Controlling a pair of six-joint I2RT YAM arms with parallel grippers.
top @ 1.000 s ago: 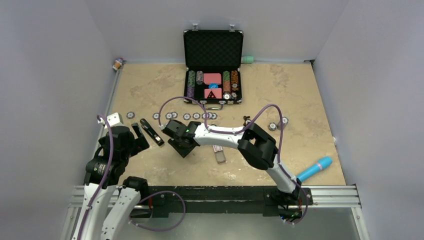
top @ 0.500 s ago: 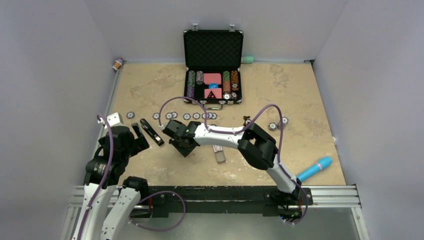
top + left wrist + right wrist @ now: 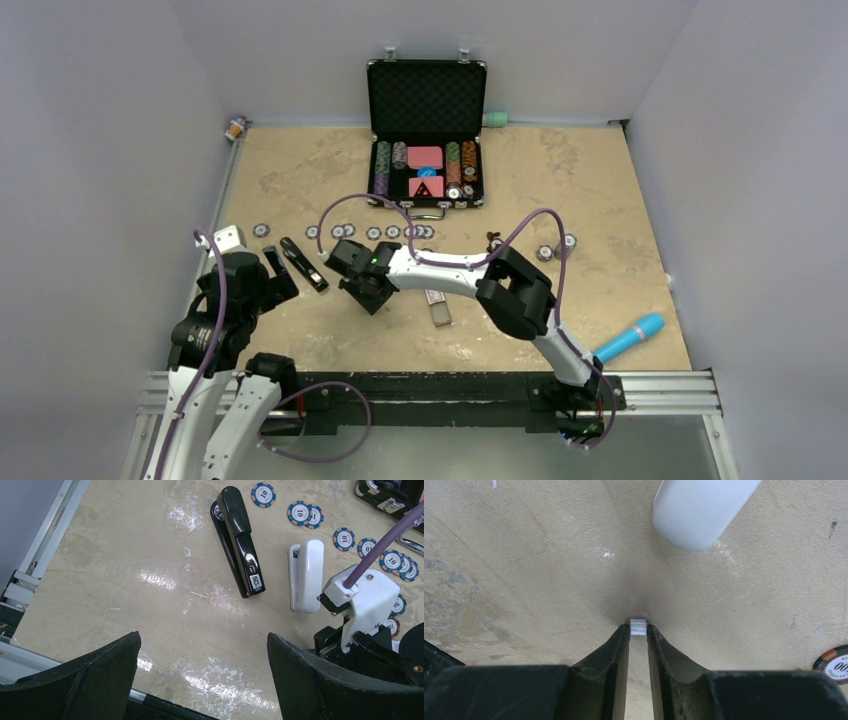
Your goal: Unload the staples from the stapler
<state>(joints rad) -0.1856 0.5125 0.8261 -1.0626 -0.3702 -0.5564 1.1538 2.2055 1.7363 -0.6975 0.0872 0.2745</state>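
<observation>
The black stapler (image 3: 239,540) lies closed on the beige table, far of my left gripper (image 3: 202,645). It also shows in the top view (image 3: 303,264). The left gripper (image 3: 274,272) is open and empty, just left of the stapler. My right gripper (image 3: 638,630) is shut on a small silvery strip of staples (image 3: 638,626), pinched between the very fingertips low over the table. In the top view the right gripper (image 3: 347,268) is just right of the stapler; the strip is hidden there.
A white stapler lies beside the black one and just beyond the right fingertips (image 3: 701,507). Poker chips (image 3: 372,233) lie in a row behind. An open black chip case (image 3: 426,135) stands farther back. A clear little box (image 3: 438,305) and a blue cylinder (image 3: 630,337) lie to the right.
</observation>
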